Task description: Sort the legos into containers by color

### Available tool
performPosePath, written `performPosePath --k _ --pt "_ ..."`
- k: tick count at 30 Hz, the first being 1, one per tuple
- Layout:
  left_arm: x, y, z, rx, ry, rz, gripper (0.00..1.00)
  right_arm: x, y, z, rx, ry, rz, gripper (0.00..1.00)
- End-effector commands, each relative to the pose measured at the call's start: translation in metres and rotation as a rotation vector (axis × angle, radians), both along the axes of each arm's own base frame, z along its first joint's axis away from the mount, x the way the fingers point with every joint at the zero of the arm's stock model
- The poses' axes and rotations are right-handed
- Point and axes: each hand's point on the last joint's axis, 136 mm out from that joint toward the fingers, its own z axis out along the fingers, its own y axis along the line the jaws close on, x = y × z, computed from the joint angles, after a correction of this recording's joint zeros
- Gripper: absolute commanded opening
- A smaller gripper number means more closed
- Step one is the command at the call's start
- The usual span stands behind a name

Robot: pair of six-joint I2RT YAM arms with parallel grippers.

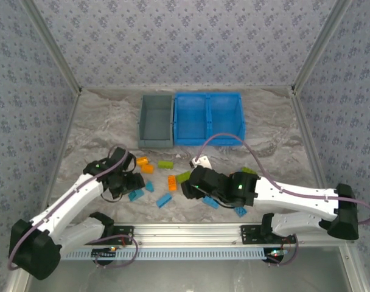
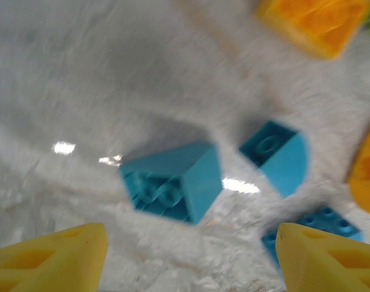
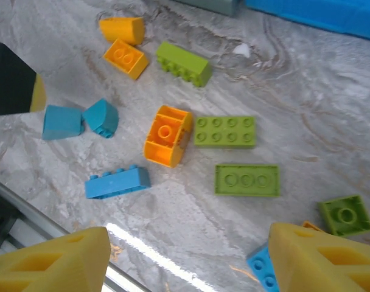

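— Do your grippers hold something?
— No. My left gripper (image 2: 188,258) is released, over the blue sloped brick (image 2: 173,182) on the table (image 2: 112,73). My right gripper (image 3: 188,255) is released too, near the orange brick (image 3: 167,135).
— How to pick well?
— I think: come down straight, fingers (image 2: 57,255) on the flat sides, because the slope may slip.
— And the top view?
— It gives the grey-blue bin (image 1: 156,143) and the bright blue bin (image 1: 209,139), far behind the legos (image 1: 166,164). My wrist views give the studs.

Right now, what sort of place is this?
Probably a robot test booth: patterned walls enclose a marble-look table, the left arm and right arm are bolted to a metal rail, and a grey-blue bin and a bright blue bin stand behind legos.
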Motion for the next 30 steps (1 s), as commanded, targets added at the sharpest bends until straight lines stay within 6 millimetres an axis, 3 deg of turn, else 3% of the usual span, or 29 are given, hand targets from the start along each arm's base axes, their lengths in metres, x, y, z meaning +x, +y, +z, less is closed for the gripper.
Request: performPosePath --k 1,7,11,23,30 --pt "-0.021 0.012 -0.002 -0.026 0.052 0.241 0.75 0.001 0.018 0.003 0.034 -0.011 -0.004 0.72" --pt "-0.012 -0.017 -0.007 -0.375 0.016 0.634 0.8 0.004 0.032 -0.003 0.003 -0.013 0.012 0.72" --pt "-0.007 -0.019 -0.015 -0.48 0.012 0.827 0.84 0.004 0.036 -0.005 -0.009 -0.014 0.013 0.72" --pt "0.013 -0.023 -0.045 -0.502 0.033 1.025 0.86 0.002 0.037 -0.008 -0.007 -0.008 0.022 0.72" --pt "0.024 -0.014 -0.048 -0.422 0.013 1.067 0.72 -0.011 0.064 0.007 0.148 -0.027 0.14 0.74"
